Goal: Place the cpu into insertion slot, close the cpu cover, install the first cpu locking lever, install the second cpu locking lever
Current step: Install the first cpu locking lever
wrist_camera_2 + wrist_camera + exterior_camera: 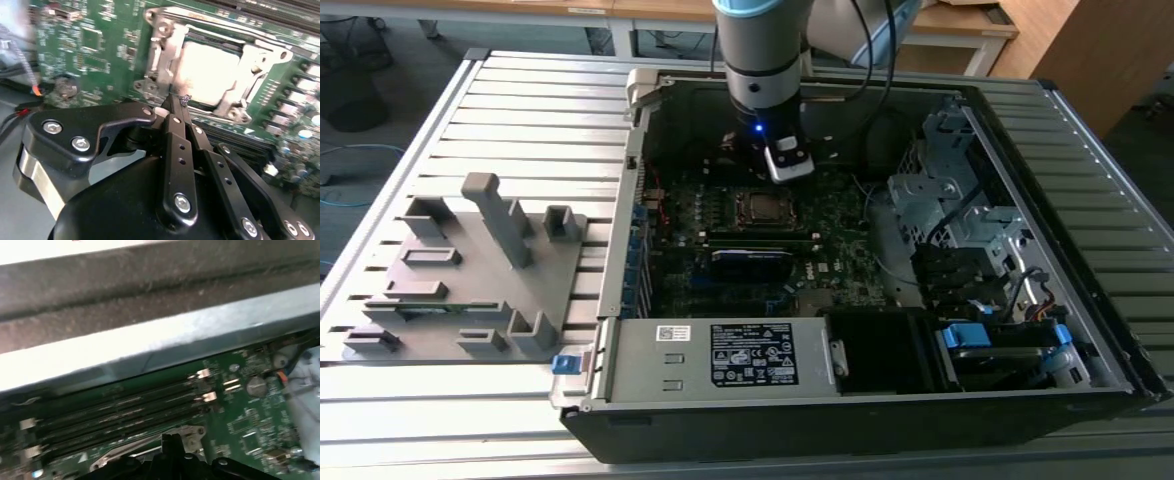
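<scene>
Black fingers (172,135) of the gripper (177,101) are crowding the second wrist view, pressing together into a closed tip with nothing I can make out between them. That tip is hovering just beside the socket's edge.

The cpu (210,67) is sitting in the insertion slot (739,205), its pale face showing through the window of the cpu cover (162,47). The cover is lying flat over it, so placing and closing are looking done. I am not able to tell whether either locking lever is latched, so I am judging the two lever steps as what is left.

In the exterior view the gripper is hanging at about one o'clock of the slot. A blue-topped card (751,258) is lying at six o'clock and the metal drive cage (947,190) is standing at three o'clock. A grey fixture tray (454,290) is resting at nine o'clock, outside the computer case (854,395).

Counting: one cpu, one cover, one slot, one gripper, and four long memory slots (125,410) in the first wrist view.
</scene>
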Controlling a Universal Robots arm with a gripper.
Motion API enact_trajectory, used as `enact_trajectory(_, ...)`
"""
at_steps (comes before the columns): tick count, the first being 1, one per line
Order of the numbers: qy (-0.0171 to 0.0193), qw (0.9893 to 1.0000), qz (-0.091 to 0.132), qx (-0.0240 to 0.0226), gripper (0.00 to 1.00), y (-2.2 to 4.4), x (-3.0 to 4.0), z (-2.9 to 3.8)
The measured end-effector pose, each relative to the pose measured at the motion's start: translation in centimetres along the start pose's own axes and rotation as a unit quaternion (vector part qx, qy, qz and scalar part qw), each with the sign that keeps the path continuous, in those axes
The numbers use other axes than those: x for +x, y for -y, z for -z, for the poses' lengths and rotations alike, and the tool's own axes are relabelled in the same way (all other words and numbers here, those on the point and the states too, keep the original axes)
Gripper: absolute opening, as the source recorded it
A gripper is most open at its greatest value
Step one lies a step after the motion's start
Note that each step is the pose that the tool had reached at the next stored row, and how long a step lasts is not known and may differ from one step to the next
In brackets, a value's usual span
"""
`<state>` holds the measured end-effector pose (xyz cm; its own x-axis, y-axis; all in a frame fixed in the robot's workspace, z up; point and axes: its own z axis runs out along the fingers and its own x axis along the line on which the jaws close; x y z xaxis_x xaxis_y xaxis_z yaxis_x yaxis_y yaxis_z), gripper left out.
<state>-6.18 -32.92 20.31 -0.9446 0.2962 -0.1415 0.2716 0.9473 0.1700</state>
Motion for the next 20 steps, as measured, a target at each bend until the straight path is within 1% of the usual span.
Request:
enact_trajectory(2,-0.0171,0.9998,-0.002,0.0052,0.10,0.00,-0.04,-0.04)
enact_trajectory(3,-0.0263,0.9996,-0.003,0.0082,0.10,-0.01,-0.06,-0.06)
enact_trajectory(4,-0.0348,0.9993,-0.004,0.0108,0.10,-0.01,-0.08,-0.09)
enact_trajectory(5,-0.0412,0.9991,-0.005,0.0129,0.10,-0.02,-0.09,-0.09)
enact_trajectory(9,-0.0432,0.9990,-0.005,0.0135,0.10,-0.02,-0.09,-0.09)
enact_trajectory(11,-0.0434,0.9989,-0.006,0.0136,0.10,-0.02,-0.10,-0.03)
enact_trajectory(16,-0.0434,0.9989,-0.006,0.0135,0.10,-0.18,-0.23,0.85)
enact_trajectory(18,-0.0435,0.9989,-0.005,0.0136,0.10,-0.21,-0.27,0.93)
enact_trajectory(20,-0.0438,0.9989,-0.005,0.0151,0.10,-0.26,-0.44,0.90)
